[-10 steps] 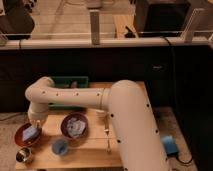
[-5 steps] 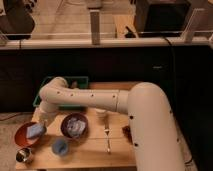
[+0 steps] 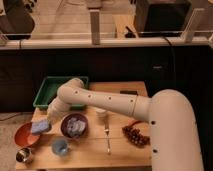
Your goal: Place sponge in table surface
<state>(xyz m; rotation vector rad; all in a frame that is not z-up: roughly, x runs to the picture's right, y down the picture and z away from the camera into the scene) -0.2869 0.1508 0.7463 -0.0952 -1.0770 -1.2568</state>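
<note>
A light blue sponge (image 3: 41,126) is at the tip of my gripper (image 3: 49,120), at the left side of the wooden table (image 3: 90,152). The gripper is shut on the sponge and holds it well above the table, between the red bowl (image 3: 24,135) and the purple bowl (image 3: 75,126). My white arm (image 3: 105,102) reaches in from the lower right across the table and hides part of its middle.
A green tray (image 3: 52,90) stands at the back left. A blue cup (image 3: 60,146) and a metal cup (image 3: 23,155) stand near the front left. A fork (image 3: 107,137), dark red grapes (image 3: 136,134) and a white cup (image 3: 101,114) lie mid-table.
The arm has swung to the right and the gripper has moved with the sponge from over the red bowl towards the gap beside the purple bowl.
</note>
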